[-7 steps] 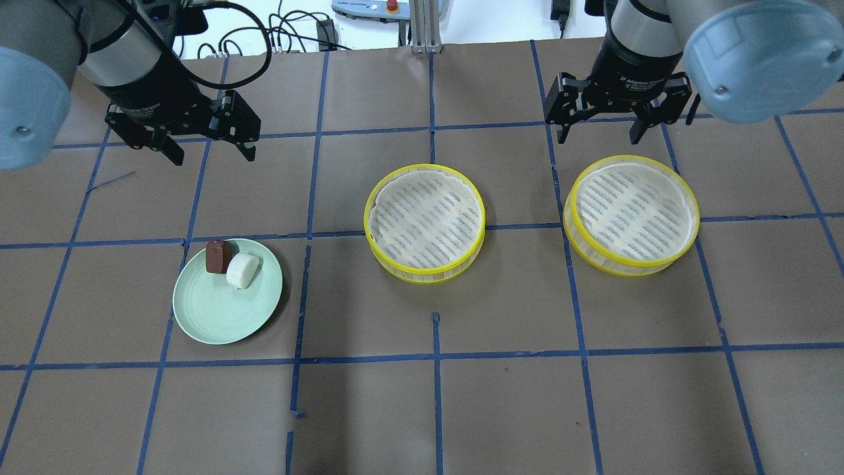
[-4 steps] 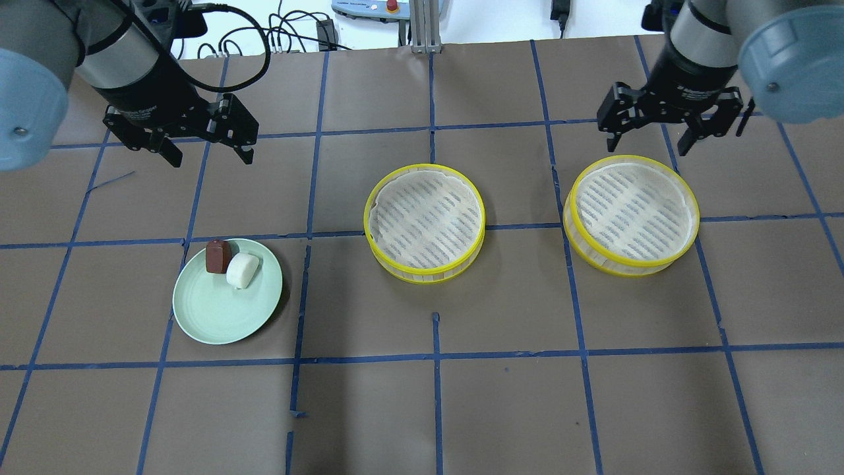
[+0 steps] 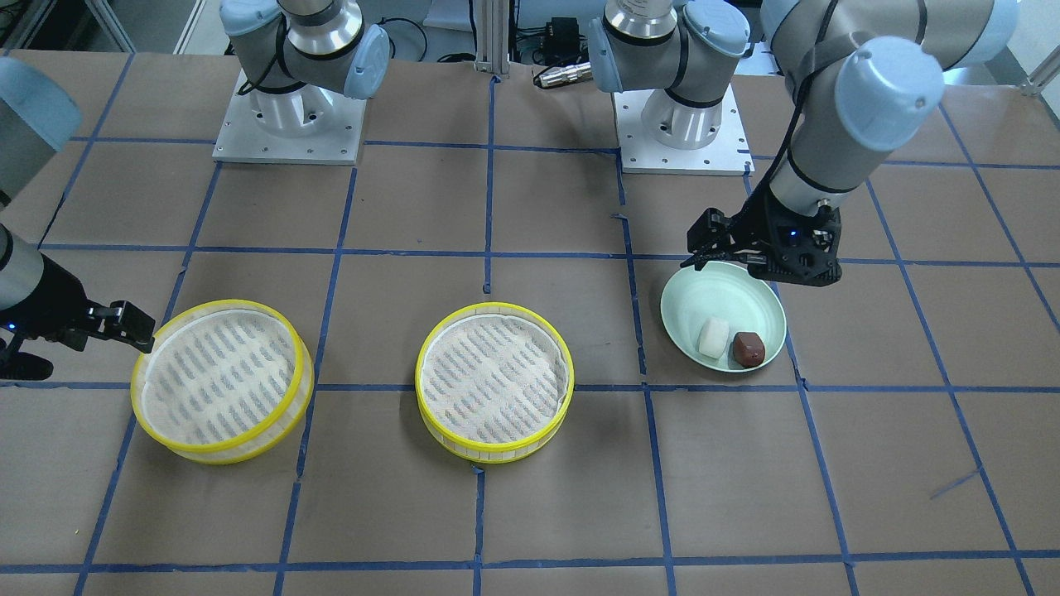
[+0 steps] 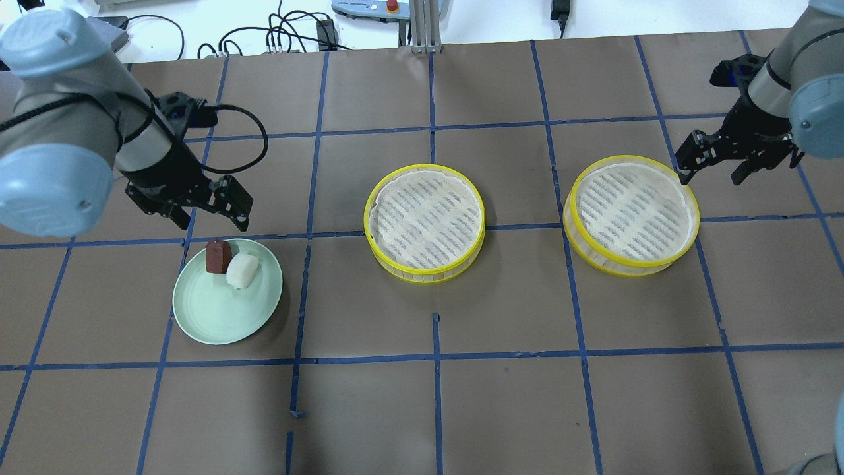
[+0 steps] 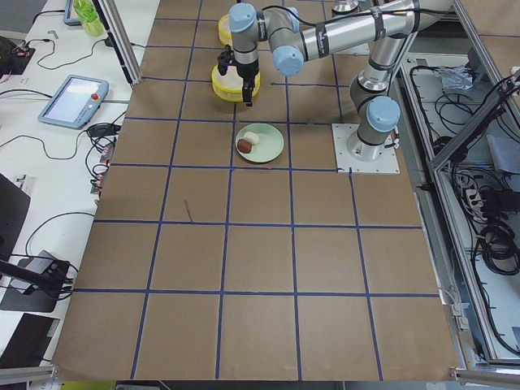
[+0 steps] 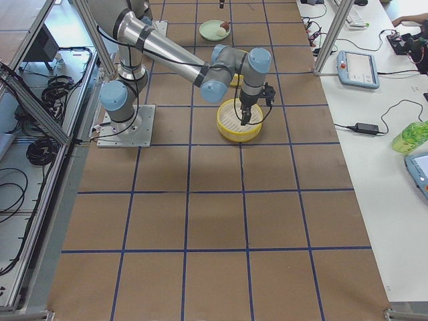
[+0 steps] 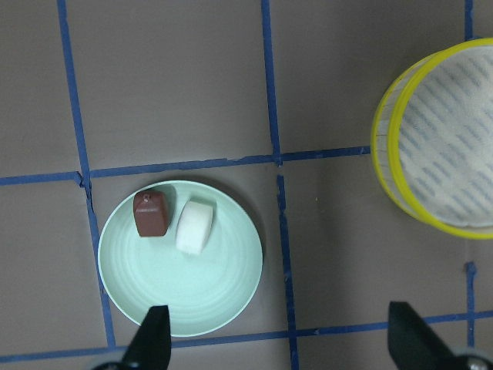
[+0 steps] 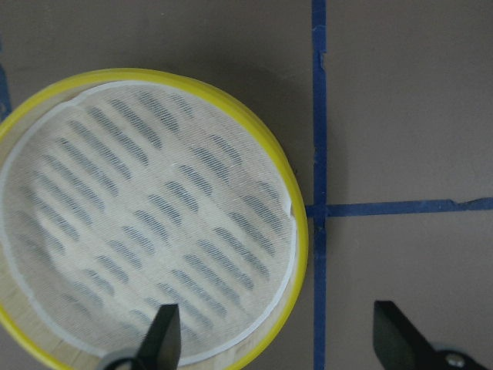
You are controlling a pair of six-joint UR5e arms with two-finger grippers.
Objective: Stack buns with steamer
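The white bun [image 4: 242,271] and the dark reddish-brown bun [image 4: 217,256] lie side by side on a pale green plate [image 4: 221,320]; both also show in the left wrist view [image 7: 194,227] [image 7: 151,213]. Two yellow-rimmed steamer trays stand empty, one in the middle [image 4: 425,221] and one to the right [image 4: 630,212]. My left gripper [image 4: 210,221] is open and empty, just behind the plate and above it. My right gripper [image 4: 710,178] is open and empty at the right tray's far right rim [image 8: 299,231], with one finger over the mesh and one outside.
Brown paper with blue tape grid lines covers the table [image 4: 435,396]. Cables and a controller lie beyond the far edge [image 4: 290,33]. The two arm bases [image 3: 290,116] stand at the robot's side of the table.
My left gripper has moved nearer to the plate, still open. My right gripper has moved right, from behind the right tray to its far right rim, still open.
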